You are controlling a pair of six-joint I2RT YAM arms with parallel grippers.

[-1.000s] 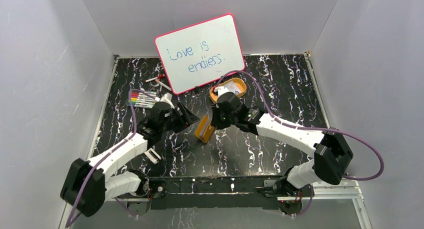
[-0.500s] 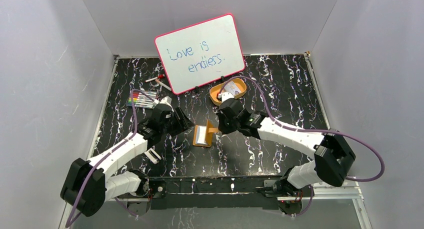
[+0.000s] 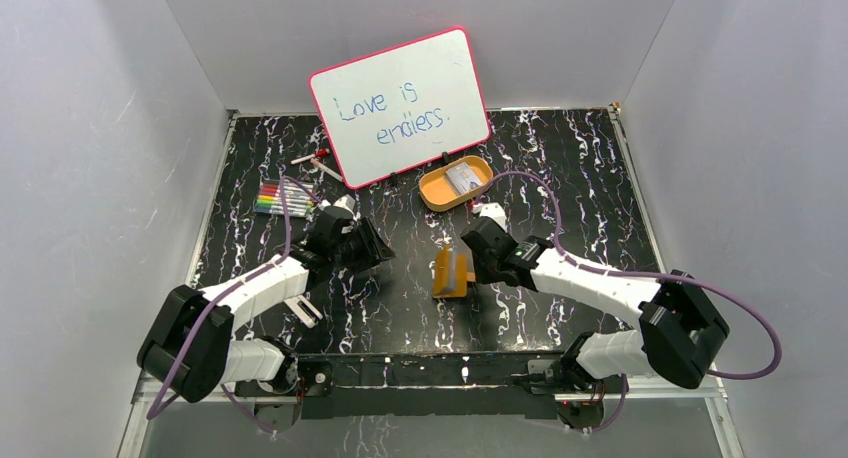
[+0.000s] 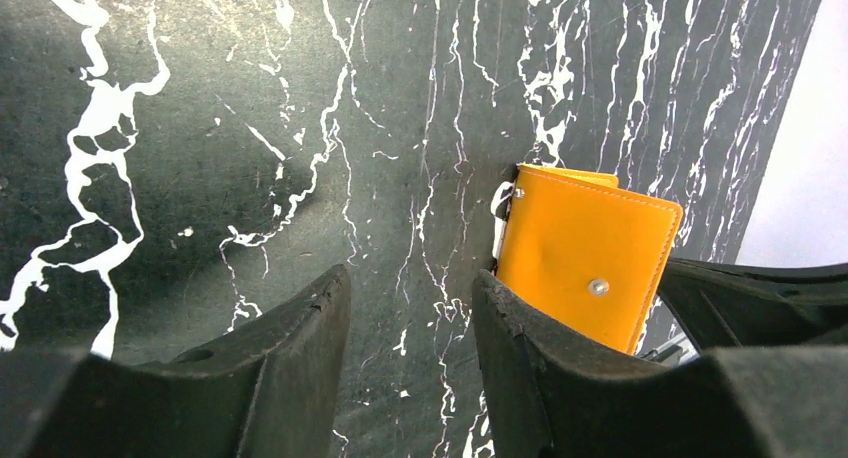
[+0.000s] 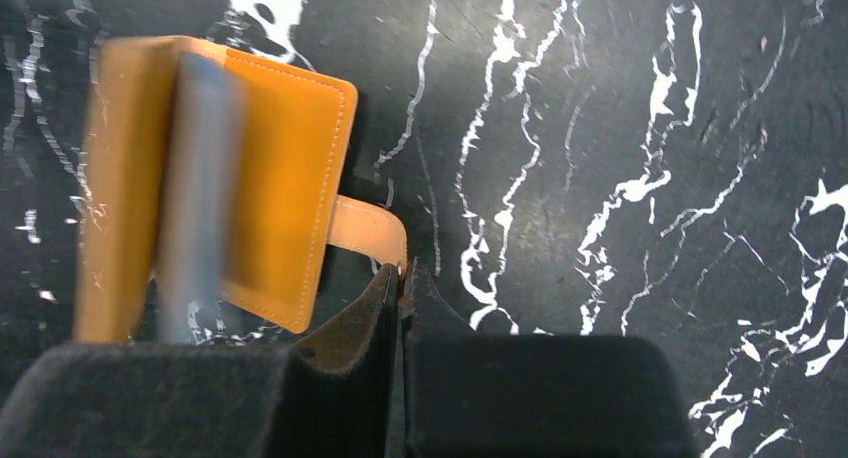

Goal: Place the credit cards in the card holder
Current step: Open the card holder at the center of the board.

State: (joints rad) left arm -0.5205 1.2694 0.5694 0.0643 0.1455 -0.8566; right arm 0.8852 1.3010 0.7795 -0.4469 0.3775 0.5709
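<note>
The small square orange-tan leather-like card holder is on the black, white-veined marble-look table, around the middle and a bit toward the right arm. The right gripper has its fingers pressed together on the very tip of the holder's pale tan strap tab. The holder looks tipped up and partly open rather than lying flat, but it's badly blurred in the right wrist camera, so take that loosely. There's a grey-blue slab between the two covers, and I honestly can't tell if it's sleeves or a card. The holder's bottom edge is also cut off behind the fingers.

The left gripper is spread with nothing between the fingers. It's over bare table, near the holder on its left side and not touching it. Its camera shows the outer cover with a little metal snap button, and the lower corner is hidden behind one of its own fingers.

As for the credit cards, the only one I can pick out is a whitish-grey card lying in the orange oval tray farther back (way too small to read). Behind the tray leans a pink-framed whiteboard, and a row of coloured markers sits at back left.
</note>
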